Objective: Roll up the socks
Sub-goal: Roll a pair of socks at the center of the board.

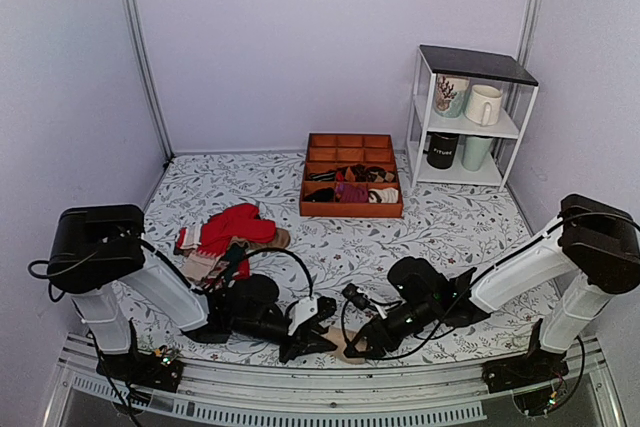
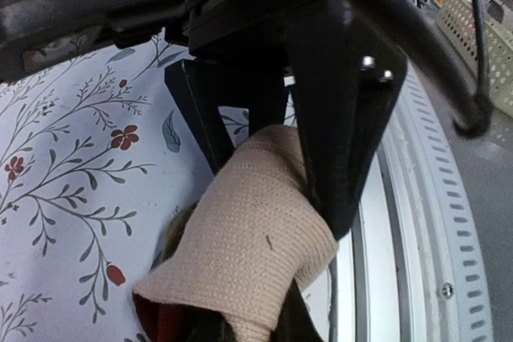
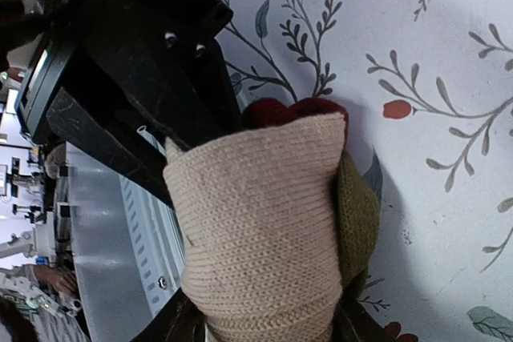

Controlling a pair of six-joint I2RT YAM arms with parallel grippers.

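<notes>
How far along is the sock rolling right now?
Mostly done, it seems: the socks are bunched into a compact bundle at the near table edge, with beige fabric wrapped over the olive and maroon parts. In hand: the left tool is clamped on the bundle; the right tool is against it, its grip hidden. Left: finishing the tuck and letting go. The red socks lie loose farther back.

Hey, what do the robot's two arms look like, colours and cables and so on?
The left arm and right arm match: white links between boxy black joint housings, black wrists and black jaws. Thin black cables loop along both. No readable markings.
</notes>
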